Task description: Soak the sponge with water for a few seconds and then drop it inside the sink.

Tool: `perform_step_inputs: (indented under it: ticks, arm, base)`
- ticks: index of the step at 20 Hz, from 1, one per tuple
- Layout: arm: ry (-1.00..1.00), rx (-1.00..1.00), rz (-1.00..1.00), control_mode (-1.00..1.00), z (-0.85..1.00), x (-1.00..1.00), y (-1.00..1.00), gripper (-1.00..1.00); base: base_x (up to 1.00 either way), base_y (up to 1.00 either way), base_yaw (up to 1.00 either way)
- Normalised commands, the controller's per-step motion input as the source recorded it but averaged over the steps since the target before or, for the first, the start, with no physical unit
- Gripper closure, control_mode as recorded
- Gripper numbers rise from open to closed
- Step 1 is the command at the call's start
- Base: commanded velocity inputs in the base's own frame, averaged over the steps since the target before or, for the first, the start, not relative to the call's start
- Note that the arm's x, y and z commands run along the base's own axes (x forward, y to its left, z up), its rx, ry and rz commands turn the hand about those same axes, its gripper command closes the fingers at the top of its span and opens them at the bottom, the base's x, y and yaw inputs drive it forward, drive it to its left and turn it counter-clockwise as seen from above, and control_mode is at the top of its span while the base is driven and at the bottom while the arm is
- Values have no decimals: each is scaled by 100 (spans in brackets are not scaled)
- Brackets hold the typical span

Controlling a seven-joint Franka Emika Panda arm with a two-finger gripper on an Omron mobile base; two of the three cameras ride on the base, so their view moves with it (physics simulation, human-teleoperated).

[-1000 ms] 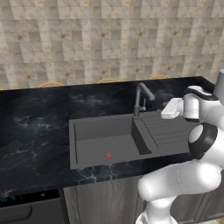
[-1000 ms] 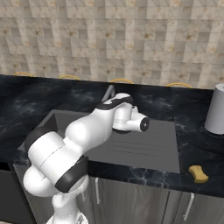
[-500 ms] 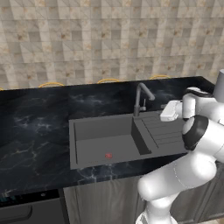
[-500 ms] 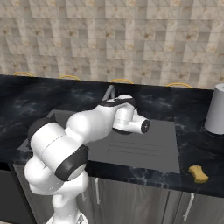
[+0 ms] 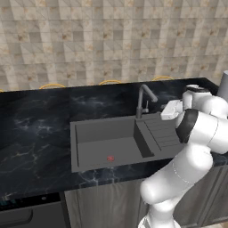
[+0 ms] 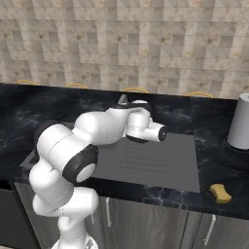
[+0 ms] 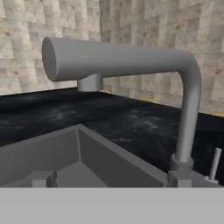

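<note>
Your sponge (image 6: 221,192) lies on the black worktop (image 6: 223,160) right of the sink (image 5: 116,142), well apart from the pincer (image 5: 170,109) near the faucet (image 7: 131,83); whether the pincer is spread, you cannot tell.

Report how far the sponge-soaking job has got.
Nothing is done yet. The sponge lies dry on the counter, right of the sink. No water runs from the faucet. In hand: the gripper faces the faucet. Left: start the water, fetch and soak the sponge, drop it in.
</note>
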Motion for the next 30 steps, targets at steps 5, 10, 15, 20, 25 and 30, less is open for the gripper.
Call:
perform_step_inputs:
  ticks: [5,10,15,20,25,30]
  arm:
    - [0,1,0,-100,0,34,0,-100]
    - [0,0,0,-100,0,32,0,-100]
    - [0,0,0,-100,0,24,0,-100]
    - [0,0,0,-100,-7,17,0,-100]
    - [0,0,0,-100,-16,14,0,-100]
    - [-3,0,-3,-100,-10,10,0,-100]
  base:
    - [0,0,0]
    - [0,0,0]
    - [0,0,0]
    - [0,0,0]
    - [0,0,0]
    - [0,0,0]
